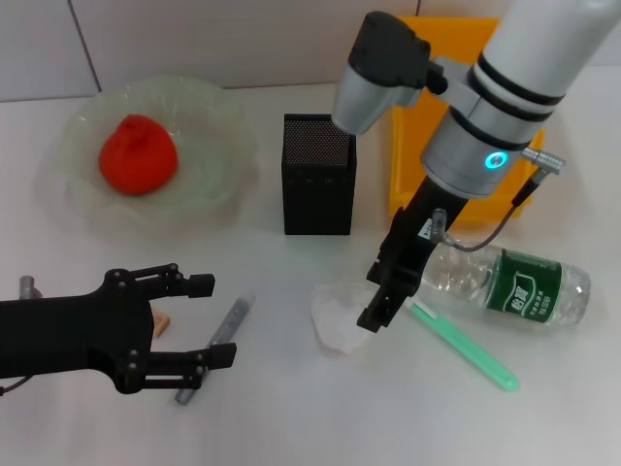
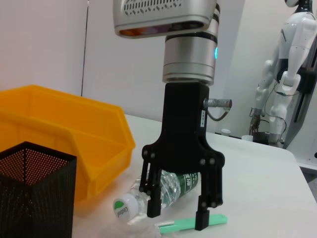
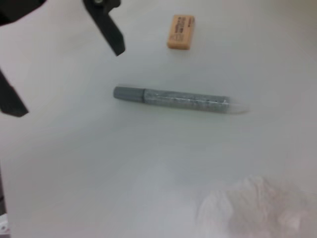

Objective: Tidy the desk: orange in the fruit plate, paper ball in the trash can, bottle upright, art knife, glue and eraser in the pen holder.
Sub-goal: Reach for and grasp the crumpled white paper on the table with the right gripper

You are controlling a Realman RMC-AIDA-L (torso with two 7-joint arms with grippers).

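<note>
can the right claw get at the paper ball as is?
Probably yes. The right claw hangs open just above the paper ball, nothing between them; the art knife and bottle lie off to the side.

Orange [image 1: 137,155] in the fruit plate [image 1: 218,165], left of the pen holder [image 1: 318,175]; bottle [image 1: 509,283] lies right of the paper ball [image 1: 338,313]

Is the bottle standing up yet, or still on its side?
On its side. The bottle lies flat on the desk beside the green art knife, cap toward the paper ball; the right gripper hangs by the cap.
</note>
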